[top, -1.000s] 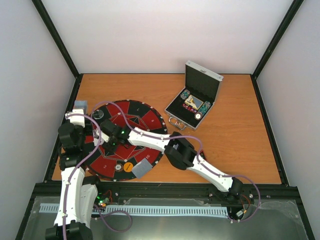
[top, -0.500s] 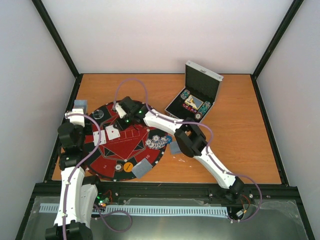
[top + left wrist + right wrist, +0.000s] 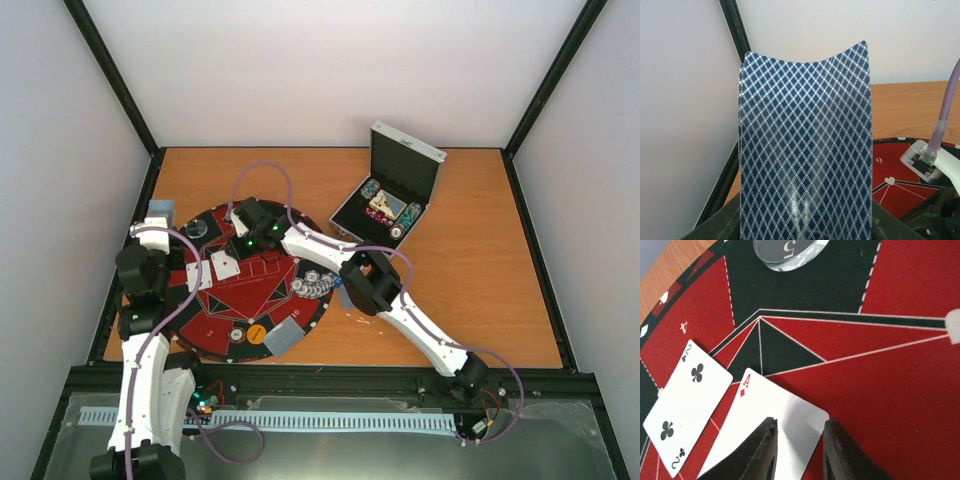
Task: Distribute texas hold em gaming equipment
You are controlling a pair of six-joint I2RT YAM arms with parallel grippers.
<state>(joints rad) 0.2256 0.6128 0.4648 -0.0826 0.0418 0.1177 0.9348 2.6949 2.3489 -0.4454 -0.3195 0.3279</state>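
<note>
White walls close in an orange wooden table (image 3: 480,290). The round red-and-black mat (image 3: 255,298) lies on its left half, and the silver case (image 3: 405,168) stands open close beside the mat's far-right edge. Compared with a second ago, the right gripper (image 3: 243,232) has swung from the near-left part of the mat to its far side. That move uncovers two face-up cards on the left half of the mat and a row of poker chips (image 3: 315,283) by its right edge. Since half a second ago it has barely shifted. In the right wrist view its jaws stand a narrow gap apart, low over the ace of diamonds (image 3: 790,412). The ace lies flat on the mat just beside the two of clubs (image 3: 687,405), so the gripper holds nothing. This suggests that the ace has just been laid down and that dealing is under way rather than finished. The left gripper (image 3: 155,228) hangs at the far-left rim of the mat. It is clamped on upright blue-backed cards (image 3: 805,145), which bow under the squeeze and are likely the supply for further deals. A second blue-backed pile (image 3: 283,338) sits at the mat's near edge, just right of a yellow disc (image 3: 257,331). A clear disc (image 3: 790,247) marked 5 rests on the mat beyond the ace.
</note>
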